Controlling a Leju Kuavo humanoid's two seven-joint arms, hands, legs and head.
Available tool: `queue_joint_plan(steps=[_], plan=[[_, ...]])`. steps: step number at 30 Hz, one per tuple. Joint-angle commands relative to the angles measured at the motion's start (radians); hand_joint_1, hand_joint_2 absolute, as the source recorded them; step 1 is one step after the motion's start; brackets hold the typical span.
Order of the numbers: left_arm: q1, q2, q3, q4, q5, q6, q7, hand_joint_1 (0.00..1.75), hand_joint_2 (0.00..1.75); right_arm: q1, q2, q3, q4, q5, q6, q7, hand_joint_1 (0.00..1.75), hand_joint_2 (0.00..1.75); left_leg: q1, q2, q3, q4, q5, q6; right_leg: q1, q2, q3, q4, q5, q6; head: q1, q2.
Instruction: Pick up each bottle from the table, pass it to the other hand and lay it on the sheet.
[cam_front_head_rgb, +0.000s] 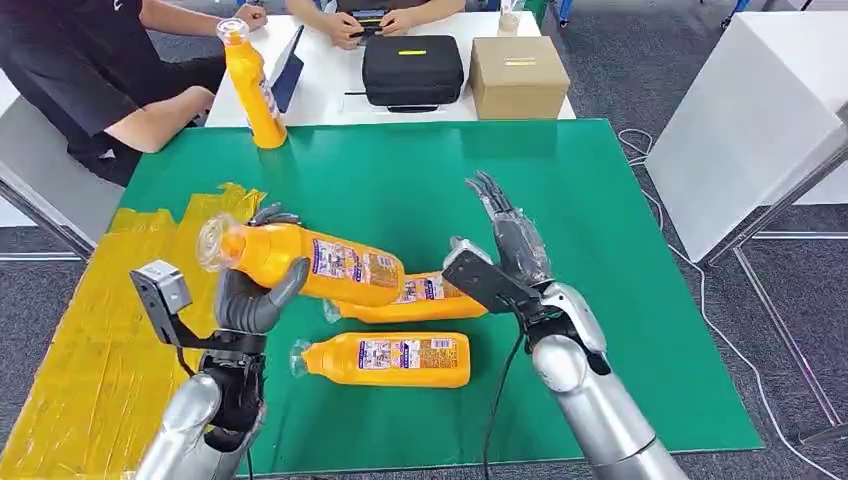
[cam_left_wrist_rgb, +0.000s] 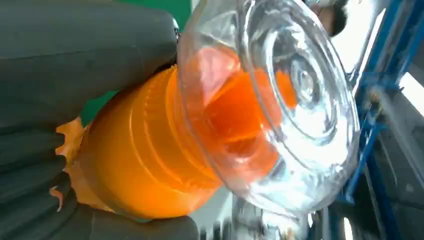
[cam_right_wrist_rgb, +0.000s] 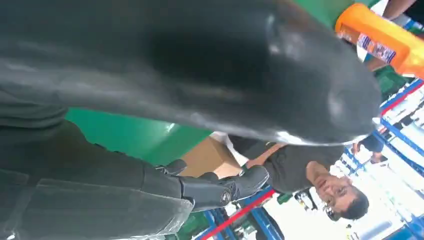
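While left robot hand (cam_front_head_rgb: 250, 300) grips a bottle (cam_front_head_rgb: 310, 262), right robot hand (cam_front_head_rgb: 510, 245) spreads.

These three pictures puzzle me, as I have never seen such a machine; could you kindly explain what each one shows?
It is a two-armed humanoid robot. The wide picture looks down from its head; the other two come from cameras at its wrists. The left robot hand holds an orange bottle above the green mat; its clear cap fills the left wrist picture. The right robot hand is open, holding nothing. Two more bottles lie on the mat, one stands at the far edge, and a yellow sheet lies at the left.
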Motion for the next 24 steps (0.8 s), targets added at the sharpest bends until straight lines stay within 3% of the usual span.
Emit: queue_joint_plan(steps=[1,5,9,20,24], plan=[[-0.117,0.102,0.12,-0.042,-0.536,0.301,-0.006,1.75,1.75,0.066,-0.131,-0.137,-0.131,-0.025,0.003,-0.002,0.0,0.0,0.001,-0.004,0.002,0.002,-0.002,-0.004,0.001,-0.005,0.003,0.001,-0.003,-0.001,0.0,0.0],[-0.185,0.151,0.254,-0.029,-0.859,0.352,0.066,1.75,1.75,0.143,-0.192,-0.202,-0.168,-0.053,0.014,-0.017,0.0,0.0,0.002,-0.003,0.002,0.002,-0.002,-0.004,0.001,-0.003,0.004,0.002,-0.003,-0.001,0.0,0.0],[-0.282,0.214,0.241,0.163,-1.238,0.4,0.153,1.75,1.75,0.103,-0.184,-0.19,-0.129,-0.064,0.041,-0.021,0.0,0.0,0.0,-0.001,0.001,0.0,0.0,-0.002,0.0,-0.001,0.001,0.0,0.0,-0.001,0.0,0.0],[-0.381,0.13,0.071,0.523,-1.697,0.353,0.311,1.75,1.75,0.144,-0.163,-0.18,-0.163,0.002,0.051,0.006,0.0,0.0,0.001,-0.006,0.006,0.0,-0.001,-0.003,0.001,-0.007,0.008,-0.001,-0.003,-0.001,0.0,0.0],[-0.391,0.126,0.066,0.559,-1.702,0.375,0.317,1.75,1.75,0.149,-0.163,-0.185,-0.165,0.004,0.052,0.005,0.0,0.0,0.001,-0.002,0.003,0.0,-0.001,-0.002,0.001,-0.003,0.004,-0.001,-0.001,-0.001,0.0,0.0]])
